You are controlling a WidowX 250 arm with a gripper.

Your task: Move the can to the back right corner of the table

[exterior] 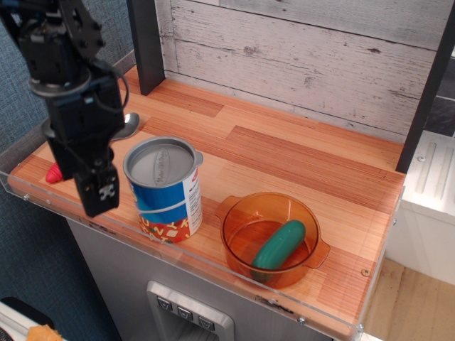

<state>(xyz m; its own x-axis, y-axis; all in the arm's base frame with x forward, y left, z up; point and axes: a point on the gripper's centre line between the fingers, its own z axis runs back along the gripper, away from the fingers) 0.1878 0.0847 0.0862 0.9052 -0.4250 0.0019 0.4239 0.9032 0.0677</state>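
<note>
Your can (164,189) stands upright near the tabletop's (298,153) front left edge. Your black pincer (99,193) hangs just left of it, not touching; whether it's spread, you cannot tell.

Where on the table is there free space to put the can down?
The back of the table is bare, from the dark post along the wall to the right corner. The front is crowded: the gripper, the can and the bowl with a green piece stand in a row, with a red-handled spoon at the left.
</note>
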